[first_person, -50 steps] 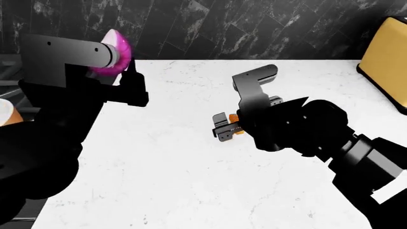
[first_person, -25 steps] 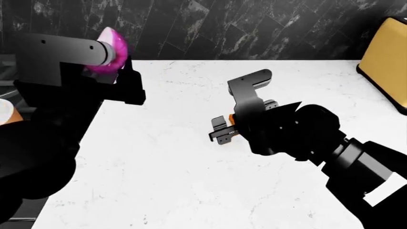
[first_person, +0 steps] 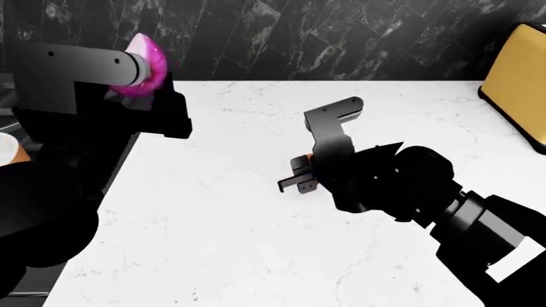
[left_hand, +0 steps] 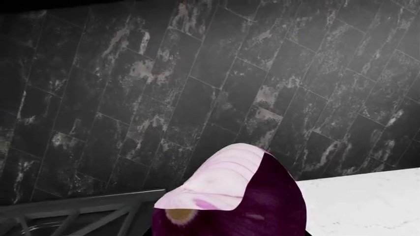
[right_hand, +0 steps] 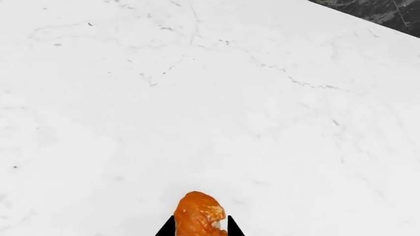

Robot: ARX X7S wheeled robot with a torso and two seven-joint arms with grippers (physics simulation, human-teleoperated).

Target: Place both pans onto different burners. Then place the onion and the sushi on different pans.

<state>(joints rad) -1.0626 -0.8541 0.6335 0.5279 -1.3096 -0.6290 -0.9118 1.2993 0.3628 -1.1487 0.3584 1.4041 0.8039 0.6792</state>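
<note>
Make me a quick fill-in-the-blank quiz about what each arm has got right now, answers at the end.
1. The left tool grips the purple ____.
2. The right tool pinches the small orange ____.
3. Below the right tool lies a white marble ____.
4. The wall behind the onion is tiled in ____ stone.

Answers: onion; sushi; counter; black

A white marble countertop (first_person: 256,243) spreads in front of me, thinly veined in grey. Along the countertop's far edge rises a dark marbled tile wall (first_person: 324,38). At the countertop's right end I see a yellow-orange boxy appliance (first_person: 518,83).
</note>
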